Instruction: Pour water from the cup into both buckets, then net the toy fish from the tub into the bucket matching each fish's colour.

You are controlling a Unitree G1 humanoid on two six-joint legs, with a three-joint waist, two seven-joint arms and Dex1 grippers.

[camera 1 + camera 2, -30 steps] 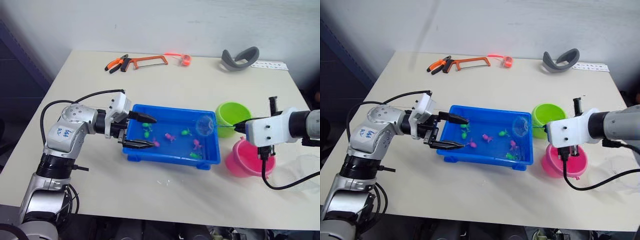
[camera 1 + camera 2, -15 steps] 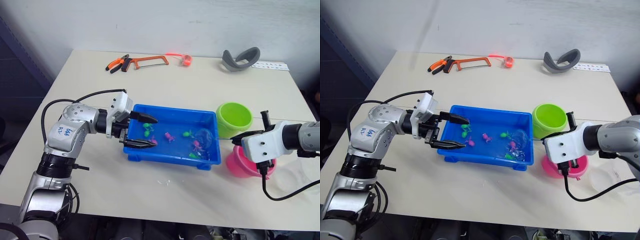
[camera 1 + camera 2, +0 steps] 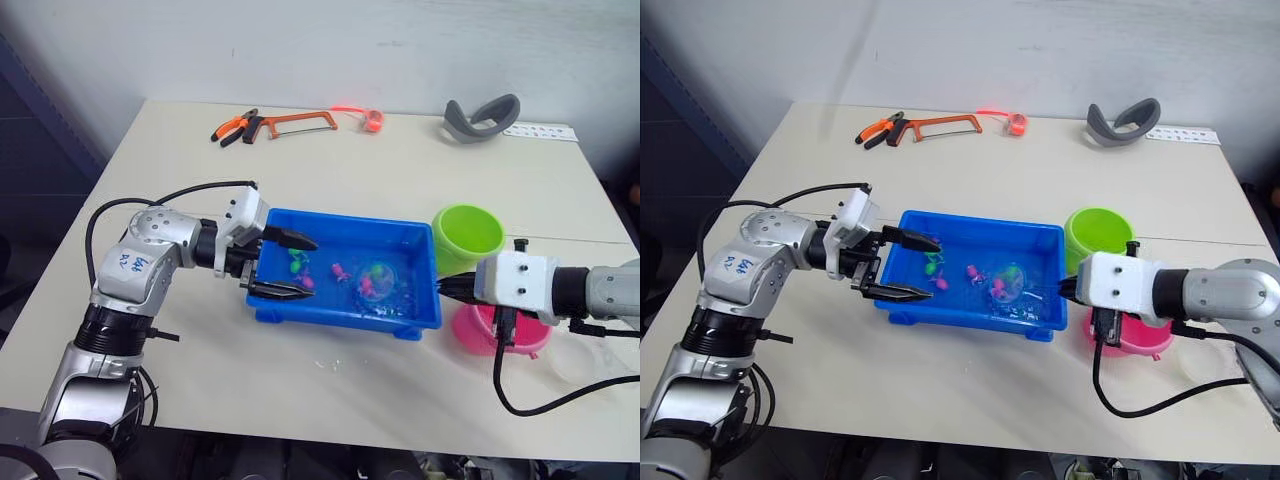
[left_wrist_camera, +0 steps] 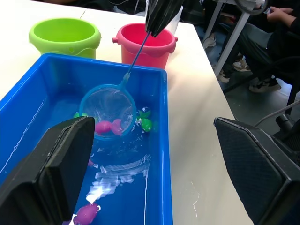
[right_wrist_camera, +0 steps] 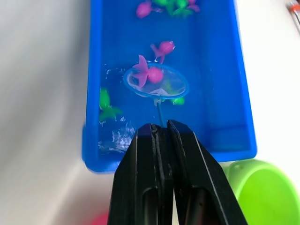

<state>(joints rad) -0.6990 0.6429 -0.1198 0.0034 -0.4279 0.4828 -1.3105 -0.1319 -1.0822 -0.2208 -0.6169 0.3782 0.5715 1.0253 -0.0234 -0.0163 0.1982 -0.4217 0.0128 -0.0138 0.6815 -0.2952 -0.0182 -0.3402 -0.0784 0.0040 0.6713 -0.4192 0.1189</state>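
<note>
On the cream table (image 3: 400, 190), with a hacksaw (image 3: 290, 124) and pliers (image 3: 232, 129) at its far edge near a pale wall, the blue tub (image 3: 345, 318) sits beside the green bucket (image 3: 467, 236) and pink bucket (image 3: 492, 335). Water in the tub holds pink and green fish (image 4: 146, 124), with the net (image 4: 108, 111) dipped around a pink fish (image 5: 149, 73). The right gripper (image 5: 159, 133) is clamped on the net handle, while the left gripper (image 3: 283, 265) has its fingers spread wide apart over the tub's left end.

cream table (image 3: 420, 190), pale wall (image 3: 400, 50) behind, dark floor (image 3: 30, 150)
</note>
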